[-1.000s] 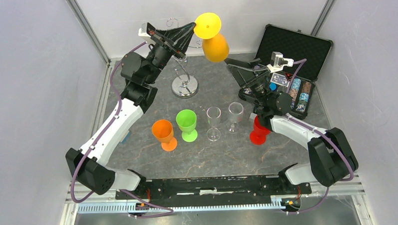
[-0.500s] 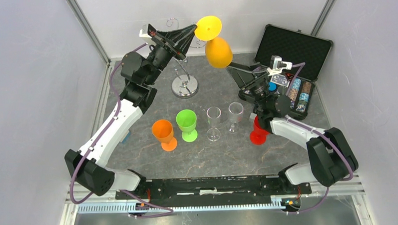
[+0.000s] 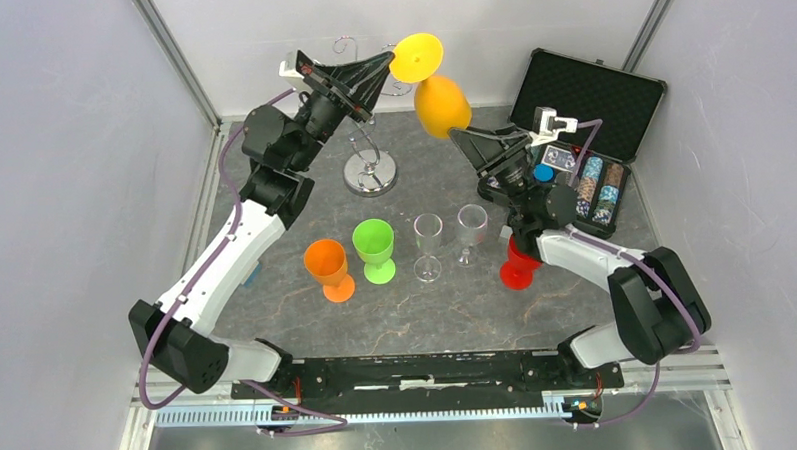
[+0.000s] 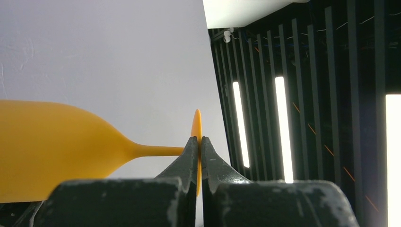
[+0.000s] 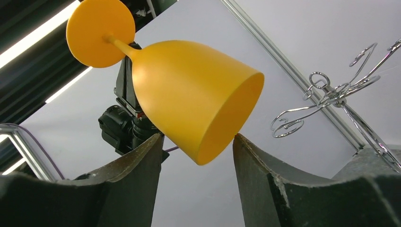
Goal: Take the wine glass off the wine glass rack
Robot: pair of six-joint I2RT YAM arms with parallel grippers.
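Note:
A yellow-orange wine glass [image 3: 438, 102] hangs in the air, bowl down and tilted, to the right of the silver wine glass rack [image 3: 370, 169]. My left gripper [image 3: 390, 58] is shut on the thin foot of the glass [image 4: 196, 130], its jaws clamping the disc edge-on. The glass is off the rack's scroll arms [image 5: 331, 97]. My right gripper [image 3: 458, 133] is open just below the bowl; in the right wrist view [image 5: 197, 142] the bowl's rim [image 5: 208, 104] dips between the fingers, close to or touching the right one.
On the table stand an orange cup [image 3: 327, 268], a green cup [image 3: 375, 248], two clear glasses [image 3: 428, 244], [image 3: 471, 230] and a red cup [image 3: 518, 264] under the right arm. An open black case [image 3: 580, 89] with poker chips lies at the back right.
The left gripper has held the glass nearly still beside the rack. The right gripper has stayed under the bowl.

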